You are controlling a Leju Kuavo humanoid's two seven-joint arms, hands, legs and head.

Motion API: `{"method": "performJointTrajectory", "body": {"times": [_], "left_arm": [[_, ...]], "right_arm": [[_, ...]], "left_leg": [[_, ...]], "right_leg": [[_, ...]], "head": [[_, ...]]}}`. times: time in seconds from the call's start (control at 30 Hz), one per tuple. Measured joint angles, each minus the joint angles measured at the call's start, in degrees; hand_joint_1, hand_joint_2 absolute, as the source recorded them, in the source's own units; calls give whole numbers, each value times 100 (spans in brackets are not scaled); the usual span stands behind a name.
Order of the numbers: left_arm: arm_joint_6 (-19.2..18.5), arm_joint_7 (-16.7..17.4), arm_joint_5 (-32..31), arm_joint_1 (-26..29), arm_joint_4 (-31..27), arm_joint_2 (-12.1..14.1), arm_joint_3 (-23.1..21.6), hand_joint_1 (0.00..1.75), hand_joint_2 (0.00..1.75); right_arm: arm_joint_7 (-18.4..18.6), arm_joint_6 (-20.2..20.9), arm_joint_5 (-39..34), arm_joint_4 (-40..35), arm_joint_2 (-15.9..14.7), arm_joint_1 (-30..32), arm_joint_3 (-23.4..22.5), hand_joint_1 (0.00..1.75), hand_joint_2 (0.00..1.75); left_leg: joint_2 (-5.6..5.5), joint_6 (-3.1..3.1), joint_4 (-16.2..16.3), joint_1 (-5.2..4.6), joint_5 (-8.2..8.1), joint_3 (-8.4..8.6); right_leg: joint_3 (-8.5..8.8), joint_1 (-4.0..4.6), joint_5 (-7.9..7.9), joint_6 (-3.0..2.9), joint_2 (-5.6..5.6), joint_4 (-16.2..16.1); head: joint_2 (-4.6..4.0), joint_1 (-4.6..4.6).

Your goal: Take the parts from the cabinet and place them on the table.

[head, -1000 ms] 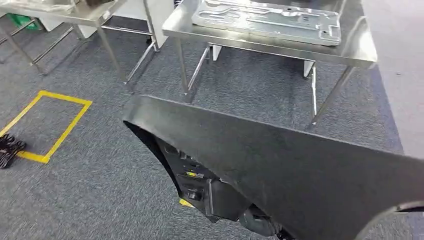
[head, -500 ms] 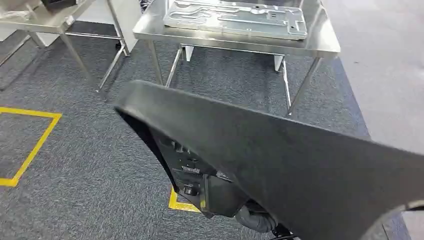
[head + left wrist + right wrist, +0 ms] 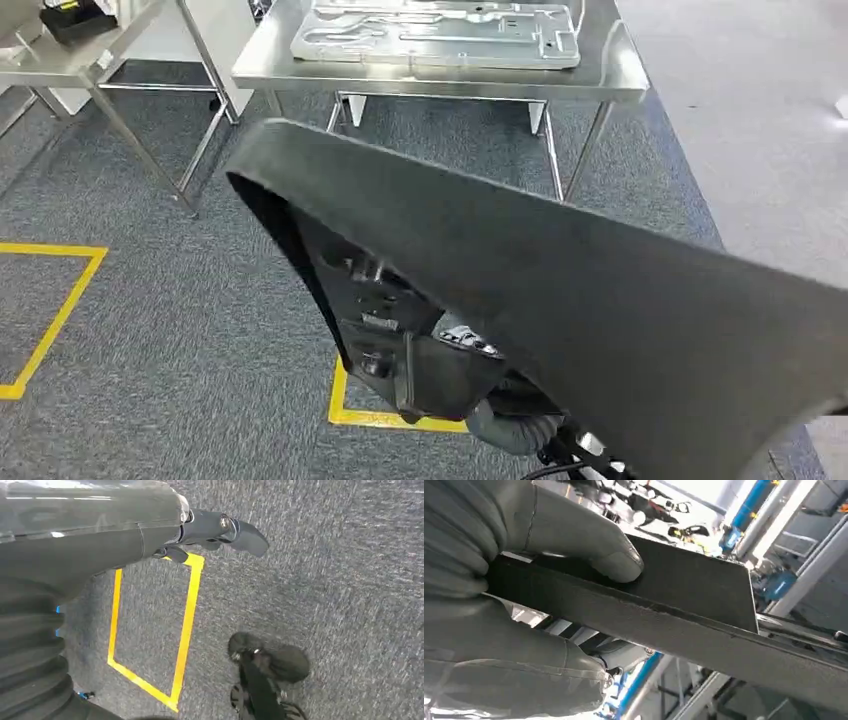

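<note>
A large flat black panel (image 3: 560,300) tilts across the lower right of the head view, its pointed corner toward the left. My right hand (image 3: 524,540) grips this panel (image 3: 684,585) by one edge, with the thumb (image 3: 616,562) pressed on its flat face and the fingers under it. My left hand (image 3: 220,530) hangs over the grey carpet and holds nothing, its fingers loosely extended. Ahead stands a steel table (image 3: 610,80) with a flat silver metal plate (image 3: 430,30) lying on it.
A second steel table (image 3: 60,65) at the far left carries a black and yellow item (image 3: 75,18). Yellow tape squares (image 3: 60,310) mark the carpet, one corner (image 3: 340,410) below the panel. The table legs (image 3: 575,150) stand just beyond the panel's far edge.
The whole view has swung, so the steel table with the silver plate now sits nearer the picture's middle. The black panel stays in my right hand, held a little higher.
</note>
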Motion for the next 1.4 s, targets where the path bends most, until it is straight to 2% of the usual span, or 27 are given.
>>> {"method": "performJointTrajectory", "body": {"times": [0.03,0.07,0.13,0.17,0.2,0.23,0.3,0.37,0.43,0.6,0.63,0.67,0.7,0.77,0.83,0.87,0.93,0.97,1.0,1.1,1.13,1.17,1.2,1.27,1.3,1.33,1.4], "left_arm": [[0,2,-2,9,0,2,0,0,175],[0,2,-13,17,0,4,0,0,175],[-7,2,-18,19,0,4,0,0,175],[-9,2,-18,16,0,7,-5,0,175],[-9,2,-18,15,0,20,-5,0,175],[-13,2,-18,9,0,33,-5,0,175],[-15,2,-20,-3,0,39,-7,0,175],[-22,2,-35,4,0,48,-9,0,175],[-42,2,-35,-4,0,48,-13,0,175],[-46,2,-35,-6,0,48,-15,0,175],[-55,2,-35,-7,0,48,-15,0,175],[-66,2,-35,0,0,48,-15,0,175],[-70,2,-35,3,0,48,-15,0,175],[-72,9,-35,2,0,48,-15,0,175],[-72,13,-33,-7,0,46,-15,0,175],[-70,15,-33,-5,0,46,-15,0,175],[-66,11,-33,-6,0,44,-15,0,175],[-63,9,-33,-19,0,46,-15,0,175],[-61,4,-33,-28,0,44,-15,0,175],[-57,2,-33,-21,0,52,-15,0,175],[-57,4,-33,-6,0,53,-15,0,175],[-57,7,-35,6,0,50,-15,0,175],[-57,7,-35,12,0,50,-15,0,175],[-57,9,-40,16,0,53,-18,0,175],[-55,9,-48,23,0,61,-17,0,175],[-57,9,-50,13,0,66,-18,0,175],[-52,9,-50,31,0,74,-18,0,175]], "right_arm": [[0,0,11,9,9,4,0,175,175],[0,0,15,20,9,5,0,175,175],[0,0,20,22,11,4,0,175,175],[0,0,24,22,13,2,0,175,175],[0,0,24,22,24,3,0,175,175],[0,-2,26,24,26,-1,0,175,175],[0,-9,37,24,33,2,-2,175,175],[0,-26,41,24,37,1,-2,175,175],[0,-28,44,24,37,-7,-4,175,175],[0,-28,44,24,35,-10,-4,175,175],[0,-35,44,26,35,-7,-7,175,175],[0,-42,44,31,35,10,-9,175,175],[0,-42,44,31,35,12,-9,175,175],[0,-44,44,31,35,8,-9,175,175],[0,-44,39,35,37,-5,-11,175,175],[0,-44,37,33,37,0,-11,175,175],[0,-44,39,31,42,7,-13,175,175],[0,-44,41,28,50,9,-13,175,175],[0,-44,41,26,52,-9,-13,175,175],[0,-44,39,28,63,-2,-13,175,175],[0,-44,39,31,63,7,-13,175,175],[0,-44,39,31,63,7,-13,175,175],[0,-44,39,28,63,9,-13,175,175],[0,-46,37,28,66,8,-13,175,175],[0,-48,33,28,66,7,-13,175,175],[2,-50,31,31,66,14,-15,175,175],[2,-59,26,28,70,19,-15,175,175]], "left_leg": [[-2,-6,418,0,-118,-230],[-2,2,557,0,-79,-336],[-7,45,-14,-2,367,-113],[-10,82,-605,-5,686,154],[-27,131,-1083,-12,899,374],[-43,175,-1262,-60,808,461],[-39,217,-1318,-72,794,471],[-44,306,-1377,-49,805,540],[-34,360,-1413,-31,802,599],[-34,368,-1413,-31,797,600],[-33,386,-1410,-38,784,604],[-25,393,-1402,-53,744,616],[-27,371,-1396,-54,671,706],[-29,334,-1400,-54,584,833],[-22,268,-1397,-67,523,862],[-1,224,-1424,-68,495,863],[7,153,-1341,-77,509,956],[2,142,-1267,-50,439,934],[-11,136,-1022,-47,410,834],[-13,68,222,-42,-81,28],[-13,49,434,-42,-163,-179],[-13,50,381,-42,-81,-253],[-13,68,104,-42,142,-211],[-18,137,-860,-54,860,85],[-23,190,-1171,-72,1079,162],[-20,197,-1173,-115,831,110],[-31,291,-1204,-130,957,149]], "right_leg": [[3,12,-5,-6,21,4],[16,19,-14,-7,42,4],[74,28,-46,10,82,5],[121,34,-70,23,100,5],[153,34,-95,41,108,4],[155,81,-121,79,118,23],[145,52,-116,141,126,-16],[157,62,-58,226,124,80],[19,39,-263,265,82,388],[-55,38,-336,276,80,512],[-343,30,-580,290,78,1005],[-860,12,-839,322,75,1789],[-767,9,-399,293,55,1354],[-300,15,233,246,13,316],[-237,84,-77,175,-38,102],[-220,95,30,128,-31,96],[-157,75,26,48,-3,77],[-55,45,39,20,5,41],[-1,45,14,-18,-2,35],[78,62,-83,-57,22,35],[117,65,-119,-59,40,36],[169,65,-162,-52,62,36],[238,66,-209,-45,72,36],[399,73,-320,-25,79,34],[437,67,-366,-6,79,28],[450,78,-387,30,96,34],[488,82,-408,114,95,73]], "head": [[0,0],[0,0],[0,0],[0,0],[0,2],[0,2],[0,2],[0,2],[0,2],[0,2],[0,2],[0,2],[0,2],[0,2],[0,2],[0,4],[0,2],[0,4],[0,2],[0,0],[0,2],[0,0],[0,0],[0,2],[0,2],[0,0],[0,2]]}}
